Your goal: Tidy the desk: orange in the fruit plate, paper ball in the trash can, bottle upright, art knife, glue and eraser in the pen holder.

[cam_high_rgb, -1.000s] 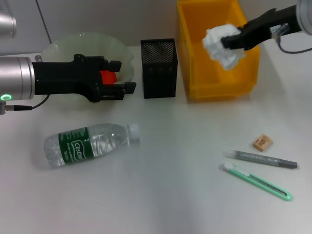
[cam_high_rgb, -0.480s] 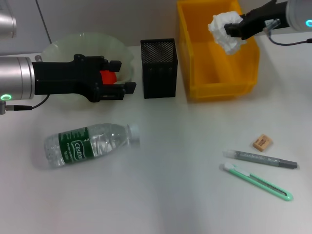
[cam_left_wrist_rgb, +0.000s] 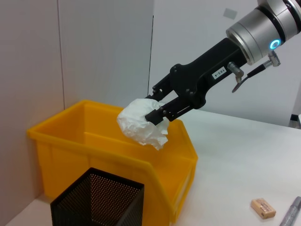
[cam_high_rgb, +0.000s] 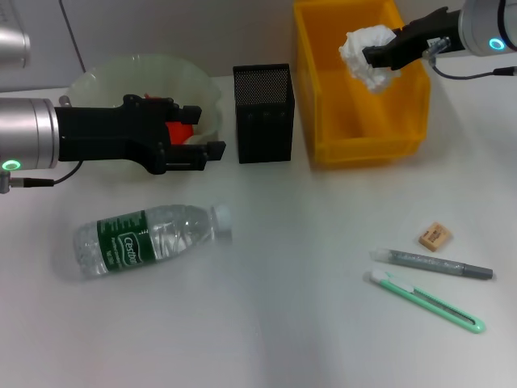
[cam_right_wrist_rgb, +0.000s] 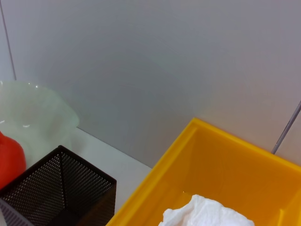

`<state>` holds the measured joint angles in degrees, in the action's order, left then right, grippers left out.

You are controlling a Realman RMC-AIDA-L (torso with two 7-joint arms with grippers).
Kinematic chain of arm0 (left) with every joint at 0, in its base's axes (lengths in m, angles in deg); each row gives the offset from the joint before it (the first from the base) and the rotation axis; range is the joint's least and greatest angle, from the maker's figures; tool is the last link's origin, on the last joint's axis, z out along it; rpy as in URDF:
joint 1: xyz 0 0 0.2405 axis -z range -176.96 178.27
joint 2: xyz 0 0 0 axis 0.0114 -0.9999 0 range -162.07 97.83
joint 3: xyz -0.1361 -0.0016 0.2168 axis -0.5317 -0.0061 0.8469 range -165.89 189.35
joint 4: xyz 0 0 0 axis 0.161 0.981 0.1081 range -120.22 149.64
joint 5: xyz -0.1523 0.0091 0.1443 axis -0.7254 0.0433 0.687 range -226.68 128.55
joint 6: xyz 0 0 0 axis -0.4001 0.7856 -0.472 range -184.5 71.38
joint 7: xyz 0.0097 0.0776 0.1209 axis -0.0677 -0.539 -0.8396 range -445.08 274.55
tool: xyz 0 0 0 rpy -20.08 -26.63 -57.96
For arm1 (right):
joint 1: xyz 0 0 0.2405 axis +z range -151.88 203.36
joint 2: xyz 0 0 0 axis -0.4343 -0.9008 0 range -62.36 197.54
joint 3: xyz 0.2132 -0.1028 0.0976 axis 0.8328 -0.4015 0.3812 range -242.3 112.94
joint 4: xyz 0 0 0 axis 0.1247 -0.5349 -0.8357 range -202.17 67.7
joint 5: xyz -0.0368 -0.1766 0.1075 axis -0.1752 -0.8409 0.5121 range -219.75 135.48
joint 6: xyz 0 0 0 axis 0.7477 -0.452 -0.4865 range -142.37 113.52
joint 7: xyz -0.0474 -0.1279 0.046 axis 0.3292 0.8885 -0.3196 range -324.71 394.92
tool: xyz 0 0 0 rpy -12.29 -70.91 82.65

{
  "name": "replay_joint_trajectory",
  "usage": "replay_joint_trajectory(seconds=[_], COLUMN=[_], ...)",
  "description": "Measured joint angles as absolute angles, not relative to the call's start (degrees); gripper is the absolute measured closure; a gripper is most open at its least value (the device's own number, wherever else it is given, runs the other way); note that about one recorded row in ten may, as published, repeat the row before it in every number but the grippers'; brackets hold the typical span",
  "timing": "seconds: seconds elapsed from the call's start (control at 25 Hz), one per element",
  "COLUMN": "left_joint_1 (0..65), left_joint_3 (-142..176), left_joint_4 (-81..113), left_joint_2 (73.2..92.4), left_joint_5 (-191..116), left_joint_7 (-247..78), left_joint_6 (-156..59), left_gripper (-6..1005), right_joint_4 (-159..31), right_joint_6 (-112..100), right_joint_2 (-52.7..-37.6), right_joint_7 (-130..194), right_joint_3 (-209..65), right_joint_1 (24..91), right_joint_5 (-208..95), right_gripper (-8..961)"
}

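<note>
The right gripper [cam_high_rgb: 373,58] hung over the yellow bin [cam_high_rgb: 359,133] at about one o'clock on the surface [cam_high_rgb: 307,242], its fingers [cam_left_wrist_rgb: 162,112] closed on the white paper ball [cam_high_rgb: 365,55], which sat above the bin's open top and clear of its walls. The left wrist view showed the same grip from the side, the ball [cam_left_wrist_rgb: 143,123] pinched between the black fingers above the bin [cam_left_wrist_rgb: 108,160].

The left gripper [cam_high_rgb: 202,137] reached in from nine o'clock, just in front of the pale green plate [cam_high_rgb: 145,73] at eleven o'clock; its fingers [cam_high_rgb: 206,148] stood apart, with the orange [cam_high_rgb: 179,129] showing between them, and whether they touched the orange could not be told.

The black mesh holder [cam_high_rgb: 262,113] stood at twelve o'clock between plate and bin. The bottle [cam_high_rgb: 149,237] lay on its side at eight o'clock. At four o'clock lay the eraser [cam_high_rgb: 435,236], then the grey glue stick [cam_high_rgb: 432,264], then the green knife [cam_high_rgb: 424,301] nearest the front edge, none touching.
</note>
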<state>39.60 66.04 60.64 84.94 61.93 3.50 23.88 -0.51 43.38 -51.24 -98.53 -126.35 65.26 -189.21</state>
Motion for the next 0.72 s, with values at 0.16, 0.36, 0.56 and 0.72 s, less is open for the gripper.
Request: replay_joint_trajectory(seconds=[0.16, 0.36, 0.56, 0.72], left_joint_1=[39.6, 39.6, 39.5, 39.3], left_joint_3=[66.0, 66.0, 65.7, 65.9], left_joint_4=[60.7, 60.7, 60.8, 61.3], left_joint_2=[85.06, 85.06, 85.00, 84.85], left_joint_5=[62.4, 62.4, 62.4, 62.7], left_joint_7=[3.5, 3.6, 4.2, 5.4], left_joint_6=[23.9, 23.9, 23.9, 23.9], left_gripper=[284, 284, 284, 284], right_joint_4=[-0.6, -0.5, 1.7, 5.3], right_joint_6=[43.2, 43.1, 43.7, 46.8], right_joint_2=[-51.23, -51.32, -51.45, -51.33], right_joint_7=[-98.5, -98.5, -98.3, -93.8], right_joint_3=[-126.1, -126.2, -126.4, -126.5], right_joint_1=[65.4, 65.5, 63.8, 60.1], right_joint_5=[-189.0, -188.9, -185.1, -175.0], right_gripper=[391, 349, 307, 299])
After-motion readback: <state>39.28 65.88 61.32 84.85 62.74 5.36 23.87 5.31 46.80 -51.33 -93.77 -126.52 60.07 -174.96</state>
